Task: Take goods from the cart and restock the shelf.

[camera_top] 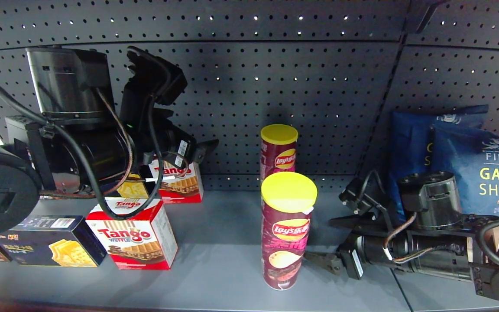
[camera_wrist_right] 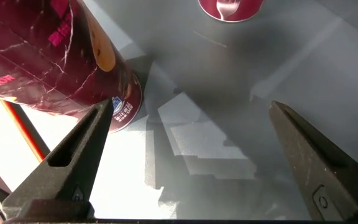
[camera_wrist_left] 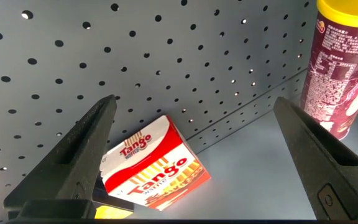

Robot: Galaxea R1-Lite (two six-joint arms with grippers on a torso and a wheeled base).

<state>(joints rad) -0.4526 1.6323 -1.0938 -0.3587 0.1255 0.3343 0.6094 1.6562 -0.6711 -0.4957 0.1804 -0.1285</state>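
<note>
Head view: a grey shelf (camera_top: 223, 255) with a perforated back wall (camera_top: 275, 73), goods lined up along it.

At the front left corner lies a dark wafer box (camera_top: 52, 240). Just right of it, near the front edge, stands a red-and-white wafer box (camera_top: 139, 238). A second red-and-white box (camera_top: 180, 184) sits behind it against the back wall.

The left hand (camera_top: 199, 149) hangs above that second box, close to the back wall. In the left wrist view the left hand (camera_wrist_left: 194, 102) is spread wide and empty, with the second box (camera_wrist_left: 154, 165) below it.

Mid-shelf stand two upright chip cans (maroon, yellow lids). The front can (camera_top: 286, 234) is near the front edge and the back can (camera_top: 278, 151) is against the back wall.

The right hand (camera_top: 323, 240) lies low over the shelf, just right of the front can. Its fingers are apart and hold nothing. Whether the nearer fingertip touches the can cannot be told. In the right wrist view the right hand (camera_wrist_right: 190, 107) is spread, with the front can (camera_wrist_right: 61, 56) beside one finger and the back can (camera_wrist_right: 229, 7) farther off.

Blue snack bags (camera_top: 479, 160) lean against the back wall at the right end.
</note>
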